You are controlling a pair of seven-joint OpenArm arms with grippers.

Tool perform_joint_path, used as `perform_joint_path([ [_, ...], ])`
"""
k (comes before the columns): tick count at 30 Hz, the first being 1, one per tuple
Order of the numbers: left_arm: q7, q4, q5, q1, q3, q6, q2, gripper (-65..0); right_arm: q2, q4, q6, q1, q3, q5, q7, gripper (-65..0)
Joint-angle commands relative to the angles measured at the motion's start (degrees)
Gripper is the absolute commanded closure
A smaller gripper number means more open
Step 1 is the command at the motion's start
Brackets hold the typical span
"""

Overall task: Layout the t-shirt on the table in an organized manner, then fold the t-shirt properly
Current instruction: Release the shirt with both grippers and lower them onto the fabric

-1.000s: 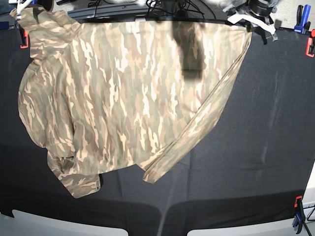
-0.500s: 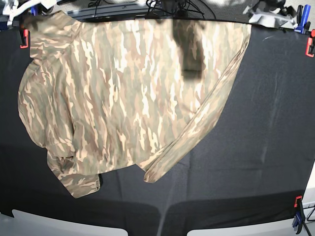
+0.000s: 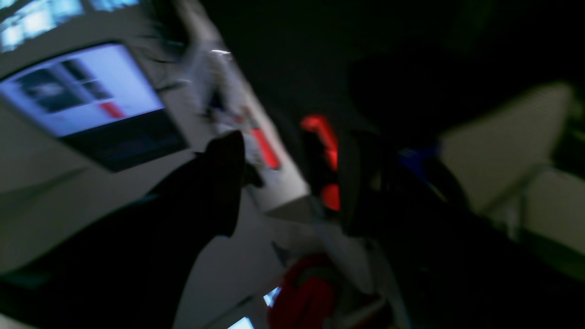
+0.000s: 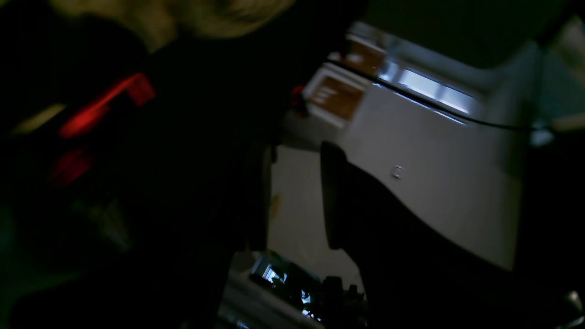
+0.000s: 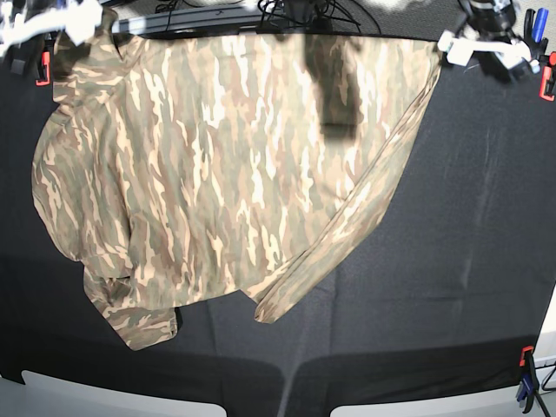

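The camouflage t-shirt [image 5: 217,174] lies spread over the left and middle of the black table [image 5: 469,226], its top edge along the far side and a bunched sleeve at the lower left. My left gripper [image 5: 476,43] hovers just off the shirt's far right corner. In the left wrist view its dark fingers [image 3: 219,183] stand apart with nothing between them. My right gripper [image 5: 50,24] is a blur above the far left corner. In the right wrist view, the right gripper [image 4: 297,196] is open and empty, with a strip of t-shirt [image 4: 205,13] at the top.
Orange clamps [image 5: 42,66] [image 5: 547,82] and a blue clamp [image 5: 539,24] hold the cloth at the far corners. Another clamp [image 5: 526,369] sits at the near right. Cables [image 5: 295,13] hang behind the far edge. A dark shadow [image 5: 337,87] falls on the shirt.
Both grippers have opened and let go of the shirt's far corners, the left one drawing slightly outward. The body of the shirt has stayed put on the table, but its far left corner has fallen back inward.
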Motion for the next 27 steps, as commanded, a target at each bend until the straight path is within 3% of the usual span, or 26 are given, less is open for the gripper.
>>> perform_joint_path([
  [1,0.5,0.7,3.0,0.2,-0.2,1.6,-0.7,-30.6,0.4,0.8,-1.6,0.8,0.2,-1.1,-0.7,-18.0],
  [7,-1.3,0.7,16.5,-2.8,-0.2,10.0,-0.7,-30.6,0.4,0.8,-8.3,9.8,0.2,-3.1,0.1,-18.0],
  [11,-4.9,0.7,16.0,-7.6,-0.2,11.7,-0.7,-30.6,0.4,0.8,-11.2,16.1,0.2,-2.9,0.2,-18.0],
  [15,-11.3,0.7,12.0,-14.0,-0.2,11.9,-0.7,-30.6,0.4,0.8,-14.4,21.9,0.2,-2.8,1.7,-18.0],
  [20,-19.0,0.7,2.7,-23.0,-0.2,11.9,-0.5,-30.6,-0.3,0.8,-14.4,29.2,0.2,-2.8,3.5,-18.0],
  [27,-24.3,0.7,-17.7,-34.3,-0.2,10.3,5.0,-30.6,-8.2,0.8,-14.4,38.7,0.2,4.1,4.3,-18.0],
])
